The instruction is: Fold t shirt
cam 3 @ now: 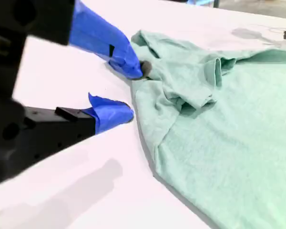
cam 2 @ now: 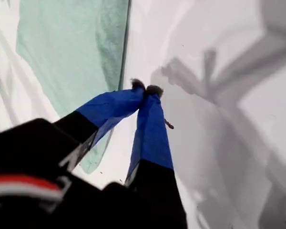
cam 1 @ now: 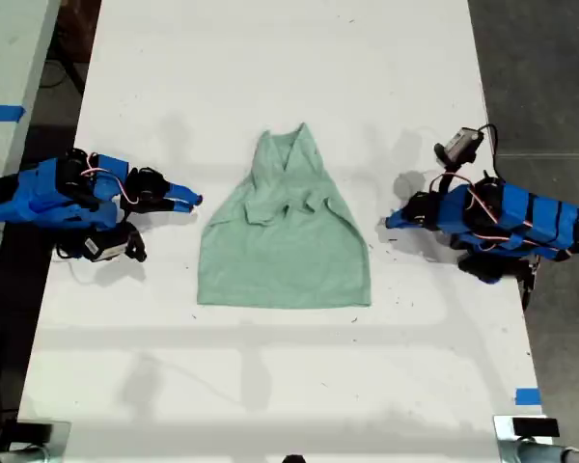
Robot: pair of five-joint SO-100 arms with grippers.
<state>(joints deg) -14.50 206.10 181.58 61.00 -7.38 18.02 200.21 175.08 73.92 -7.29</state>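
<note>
The t shirt (cam 1: pixel 285 236) lies mid-frame on the desk (cam 1: pixel 270 77), long axis vertical. Your second gripper (cam 3: pixel 131 93), jaws released, sits nearer its edge; your first gripper (cam 2: pixel 145 89) is clenched empty.

A robotics lab or test bench is suggested. A long white surface (cam 1: pixel 289 77) is seen over grey flooring (cam 1: pixel 536 77), marked with blue tape (cam 1: pixel 527 396) at 5 o'clock and cabled at its edges.

My first gripper (cam 2: pixel 145 88), jaws together, beside the t shirt (cam 2: pixel 74 45).
</note>
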